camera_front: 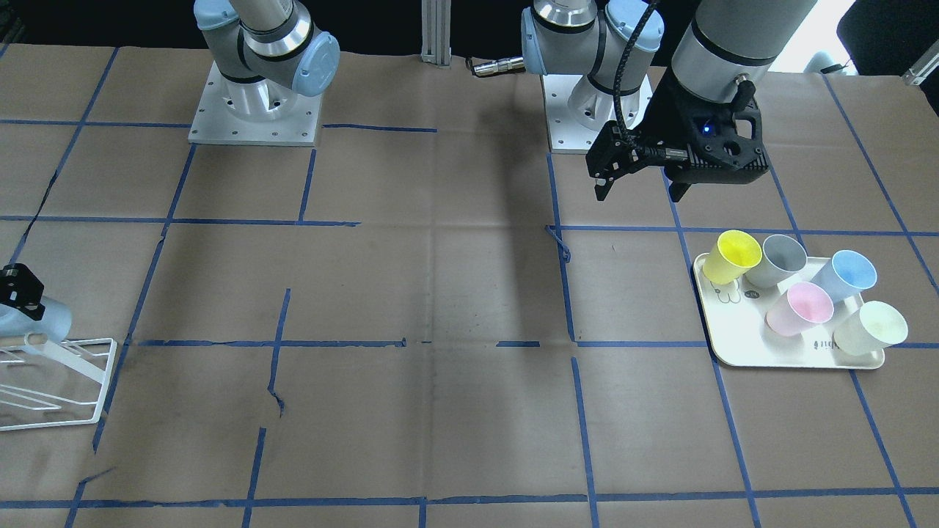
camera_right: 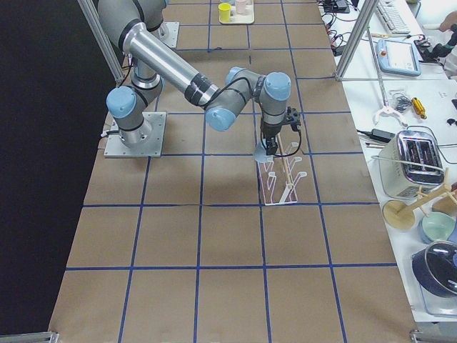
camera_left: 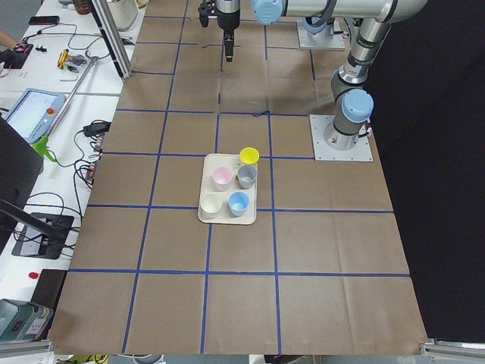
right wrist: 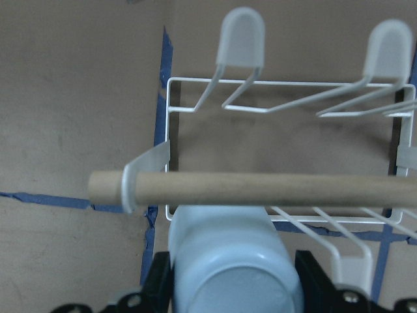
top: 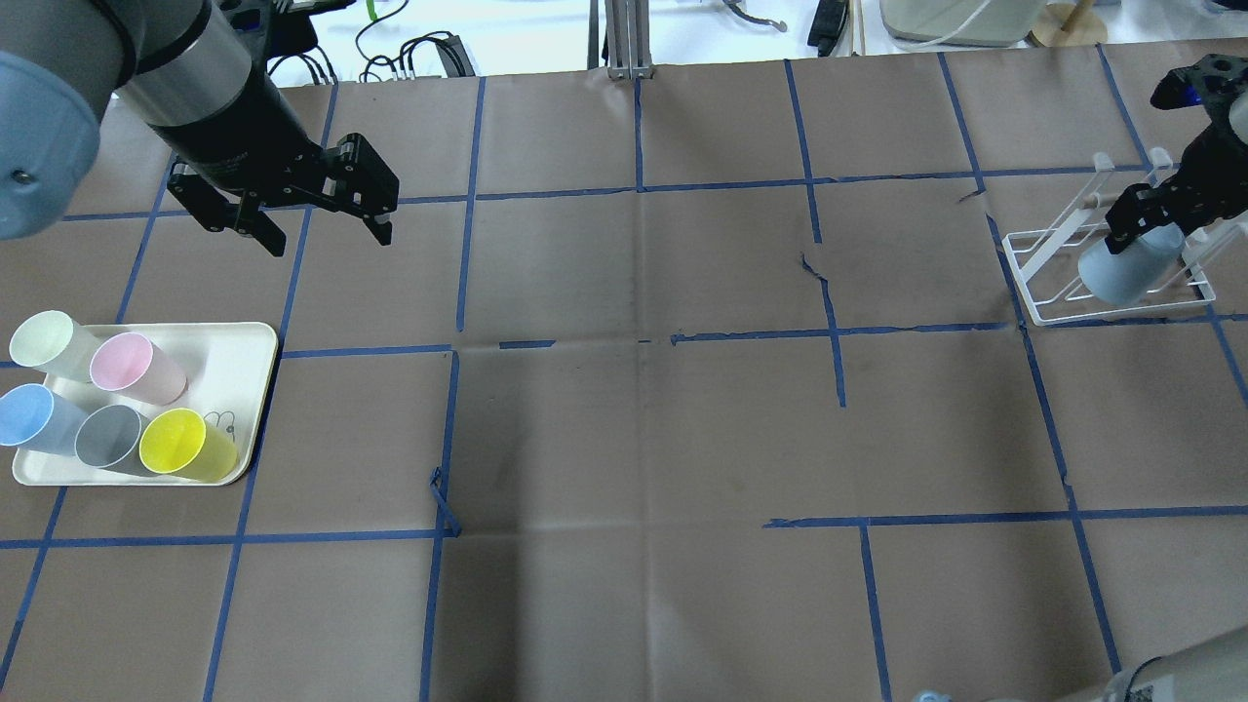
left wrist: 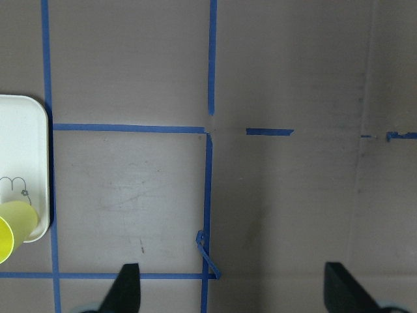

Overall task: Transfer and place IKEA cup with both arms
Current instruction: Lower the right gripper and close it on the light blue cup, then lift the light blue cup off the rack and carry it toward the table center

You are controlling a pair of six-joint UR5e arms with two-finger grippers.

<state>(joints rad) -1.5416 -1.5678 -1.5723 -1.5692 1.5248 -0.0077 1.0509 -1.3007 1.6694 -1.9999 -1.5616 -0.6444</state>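
Observation:
The IKEA cup [top: 1126,271], a pale-blue tumbler, is held base-up at the white wire rack [top: 1111,318] on the table's right end. My right gripper [top: 1156,232] is shut on it. In the right wrist view the cup [right wrist: 228,261] sits between the fingers [right wrist: 159,282], just below the rack's wooden dowel [right wrist: 260,188]. It also shows in the front view [camera_front: 45,320] at the left edge. My left gripper [top: 331,240] is open and empty, hovering above the table beyond the tray [top: 239,341]. It also shows in the front view [camera_front: 638,192].
The white tray holds several cups: a second light-blue one [top: 34,421], pink [top: 132,366], grey [top: 107,436], yellow [top: 185,446] and a pale one [top: 49,341]. Brown paper with blue tape lines covers the table. The yellow cup [left wrist: 8,229] shows in the left wrist view.

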